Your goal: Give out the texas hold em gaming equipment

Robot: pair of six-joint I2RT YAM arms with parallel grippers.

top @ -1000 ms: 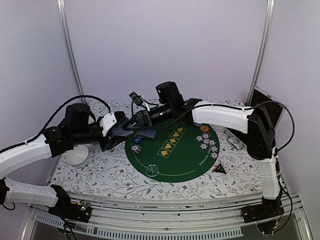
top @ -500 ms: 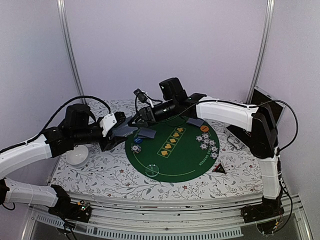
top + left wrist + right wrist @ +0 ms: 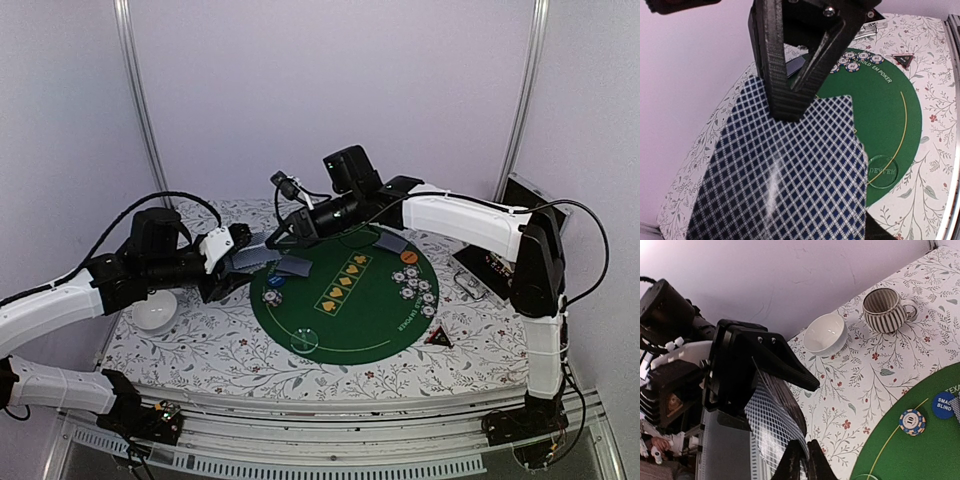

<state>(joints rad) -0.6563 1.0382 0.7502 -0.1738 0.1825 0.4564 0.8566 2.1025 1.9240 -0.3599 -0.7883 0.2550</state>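
Playing cards [image 3: 790,170]: dark blue and white diamond lattice backs. Round mat [image 3: 365,315]: green, yellow lines. Tablecloth [image 3: 200,345]: white, grey-green sprigs, red flowers. Mug [image 3: 885,310]: brown and cream stripes. Bowl [image 3: 826,333]: plain white. Small-blind button [image 3: 943,405]: blue.

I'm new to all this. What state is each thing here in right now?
left gripper, closed on the card deck
right gripper, shut on the top card
card deck, held, backs up
top card, pinched at its edge
striped mug, upright, looks empty
white bowl, upright, empty
chips, flat on the green mat
small blind button, flat, label up
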